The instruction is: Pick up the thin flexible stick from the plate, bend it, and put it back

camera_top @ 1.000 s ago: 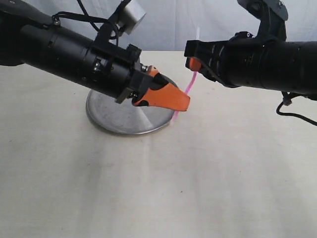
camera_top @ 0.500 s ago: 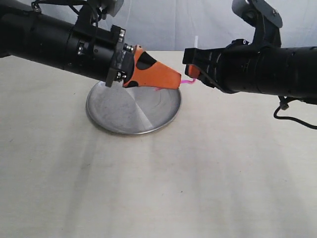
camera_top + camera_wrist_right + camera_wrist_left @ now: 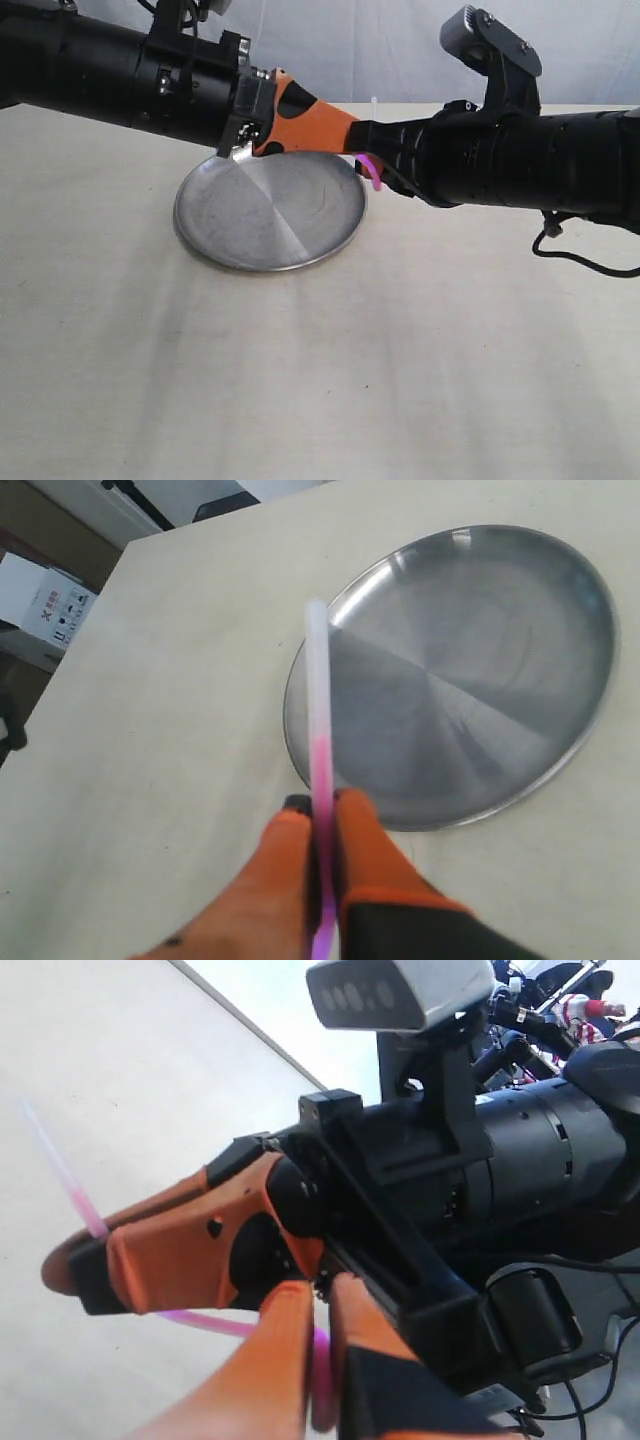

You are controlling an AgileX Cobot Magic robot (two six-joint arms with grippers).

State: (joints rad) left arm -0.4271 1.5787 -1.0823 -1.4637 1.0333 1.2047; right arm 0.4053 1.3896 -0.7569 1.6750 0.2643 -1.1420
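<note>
Arms drew together — both jaws pinch the looped stick (image 3: 372, 172); plate (image 3: 270, 220) nearby.

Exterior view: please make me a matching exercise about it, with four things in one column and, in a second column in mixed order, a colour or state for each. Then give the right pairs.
Things:
1. stick
2. plate
3. left gripper
4. table

Colours or states:
A. pale cream, lying under the plate
B. orange fingers, shut on the stick
C. shiny grey and round
D. pink, bent into a curve

Right pairs: 1-D, 2-C, 3-B, 4-A.
</note>
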